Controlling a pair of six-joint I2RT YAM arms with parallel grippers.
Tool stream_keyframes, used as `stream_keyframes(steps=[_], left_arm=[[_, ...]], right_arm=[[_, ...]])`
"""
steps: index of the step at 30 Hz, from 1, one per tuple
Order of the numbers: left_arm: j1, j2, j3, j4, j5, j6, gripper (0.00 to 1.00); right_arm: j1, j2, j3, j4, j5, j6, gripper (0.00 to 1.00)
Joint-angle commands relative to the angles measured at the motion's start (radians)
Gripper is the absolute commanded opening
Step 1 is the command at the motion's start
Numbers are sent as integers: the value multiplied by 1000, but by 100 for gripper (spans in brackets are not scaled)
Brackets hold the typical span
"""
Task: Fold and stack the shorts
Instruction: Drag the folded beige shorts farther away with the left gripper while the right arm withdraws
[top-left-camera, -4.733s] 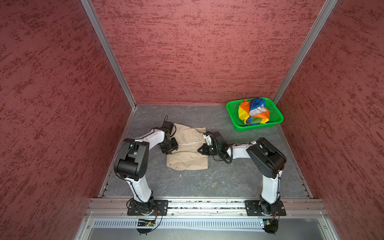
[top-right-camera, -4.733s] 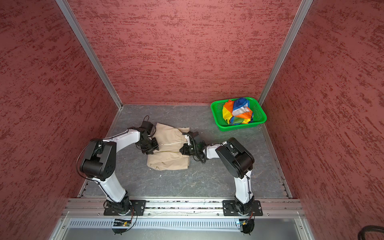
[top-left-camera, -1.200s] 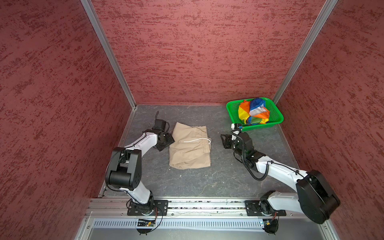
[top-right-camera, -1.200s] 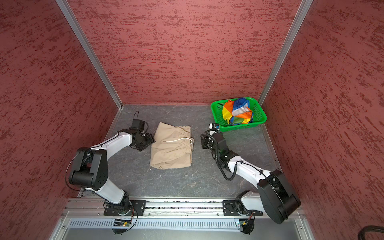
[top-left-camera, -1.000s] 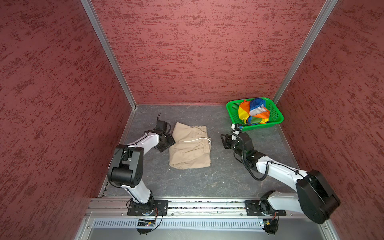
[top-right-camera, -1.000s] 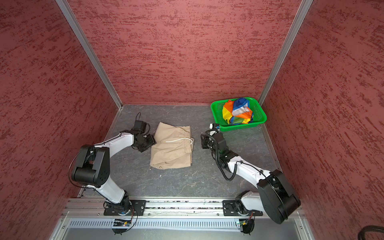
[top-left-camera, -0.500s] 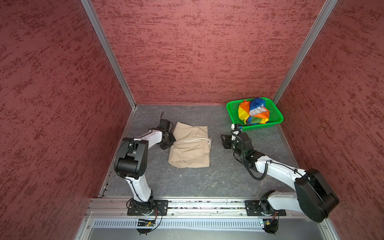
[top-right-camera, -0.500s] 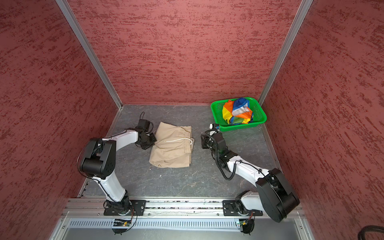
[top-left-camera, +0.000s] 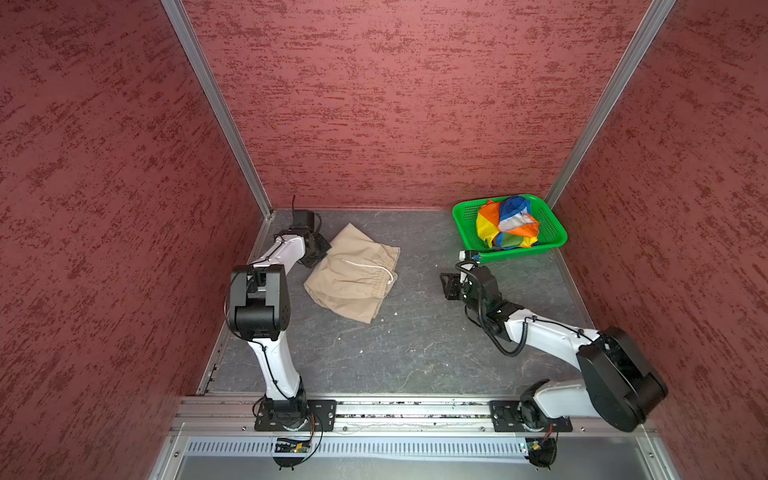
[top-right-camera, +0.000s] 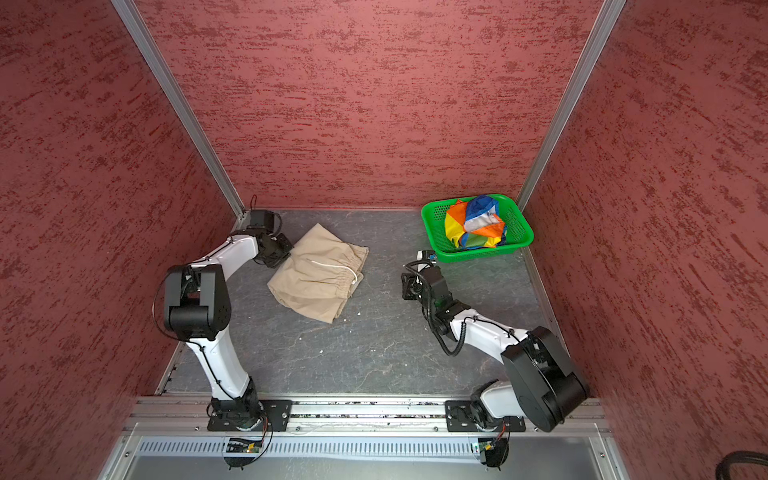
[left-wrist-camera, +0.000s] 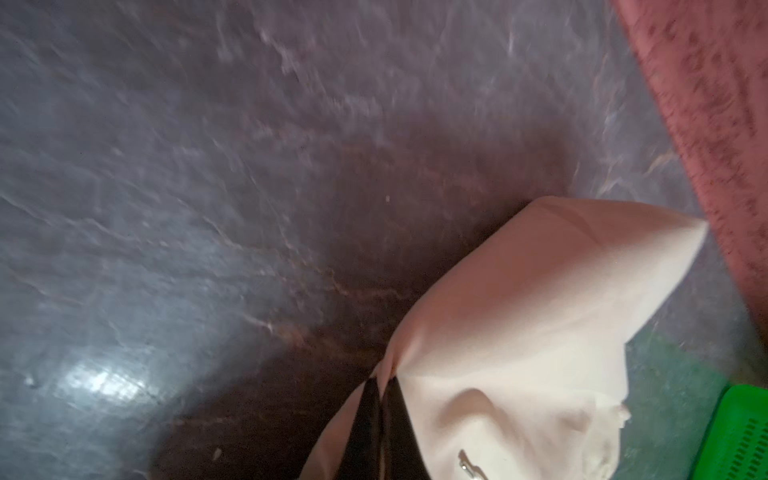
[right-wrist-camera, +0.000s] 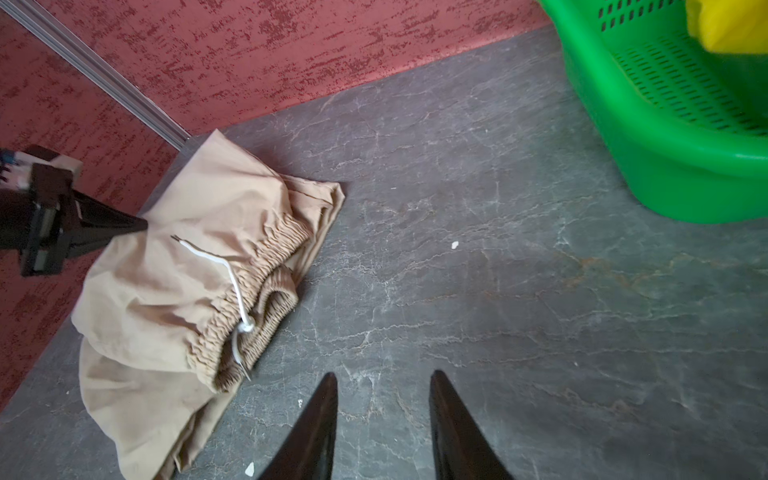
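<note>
my left fingers (left-wrist-camera: 370, 428) clamped shut on the beige shorts (right-wrist-camera: 166, 299) edge | my right fingers (right-wrist-camera: 322, 424) half apart, gripping nothing, over the tabletop (right-wrist-camera: 498, 311) | striped shorts (top-left-camera: 507, 222) bunched in the basket (top-left-camera: 552, 226)

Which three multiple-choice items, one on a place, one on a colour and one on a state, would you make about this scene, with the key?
1. Where do the rainbow-striped shorts lie?
A. in the green basket
B. on the beige shorts
C. in the left tool

2. What colour is the drawstring of the beige shorts?
A. black
B. white
C. orange

3. How is the left tool?
A. wide open and empty
B. shut on the beige shorts
C. shut on the green basket

Key:
1 A, they are bunched inside its walls.
2 B, a white cord lies on the beige cloth.
3 B, the cloth's edge is pinched in it.
</note>
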Motion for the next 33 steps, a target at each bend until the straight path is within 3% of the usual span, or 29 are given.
stream_keyframes(steps=[1,9,14,16,19,21,25,29,33], left_arm=[[43,25,84,-19,-19,-15,0],[125,107,294,-82,-50,-16,0],[179,121,339,-96,-67,-42,3],[204,112,339,-94,-73,-57,16],[232,82,323,-94,-86,-73,24],[242,51,294,-78,-85,-78,36],[221,-21,190,-22,-72,-69,39],[148,-66,80,48,-16,-42,45],[14,-30,74,44,5,59,67]], right_arm=[[-6,25,5,29,8,18,38],[-7,104,56,26,-14,20,36],[-6,138,80,22,-28,24,35],[-6,150,87,20,-32,26,34],[-7,167,98,19,-41,29,34],[-7,178,104,20,-48,32,34],[-7,202,112,33,-73,49,34],[-7,217,121,41,-105,66,33],[-8,208,120,35,-115,77,33]])
